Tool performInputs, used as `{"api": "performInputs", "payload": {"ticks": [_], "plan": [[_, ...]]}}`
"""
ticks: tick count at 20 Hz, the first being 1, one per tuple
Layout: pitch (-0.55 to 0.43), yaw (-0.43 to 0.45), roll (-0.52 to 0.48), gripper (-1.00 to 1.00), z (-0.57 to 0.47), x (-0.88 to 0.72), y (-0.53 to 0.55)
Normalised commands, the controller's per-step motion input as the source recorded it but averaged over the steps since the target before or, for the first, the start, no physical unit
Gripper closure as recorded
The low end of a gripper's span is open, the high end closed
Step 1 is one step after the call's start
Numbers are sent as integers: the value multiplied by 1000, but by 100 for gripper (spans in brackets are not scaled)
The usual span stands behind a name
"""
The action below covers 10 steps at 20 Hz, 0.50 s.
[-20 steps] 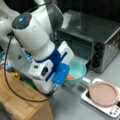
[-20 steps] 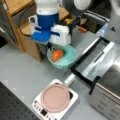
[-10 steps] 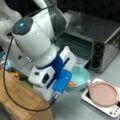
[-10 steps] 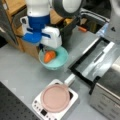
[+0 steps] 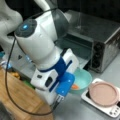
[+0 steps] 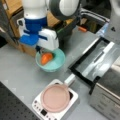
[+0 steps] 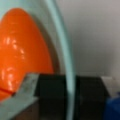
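Gripper of the white and blue arm hangs low over the near rim of a round, pale turquoise plastic bowl, at a front view's upper left. In the wrist view the bowl's rim runs down between the two fingers, one grey finger inside the bowl and a dark part outside it, so the jaws stand narrow astride the rim and pinch it. Inside the bowl lies a glossy orange, carrot-like piece of toy food, just beside the inner finger and filling the left of the wrist view. In a front view only a sliver of that orange shows past the blue block of the wrist, with the bowl peeking out behind it.

The bowl is held up above the grey surface. Near it, toward a front view's bottom, stands a small white hotplate with buttons carrying a round pink pan whose pale handle points toward the oven's open door. At a front view's right a silver toaster oven stands with its glass door folded down flat onto the surface; in a front view the same oven sits behind the arm, its knobs facing the hotplate.
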Motion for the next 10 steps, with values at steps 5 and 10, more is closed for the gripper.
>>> {"api": "performInputs", "payload": {"ticks": [5, 10], "plan": [[255, 120, -6, 100, 210, 405, -231], [258, 142, 9, 100, 193, 434, -345]]}}
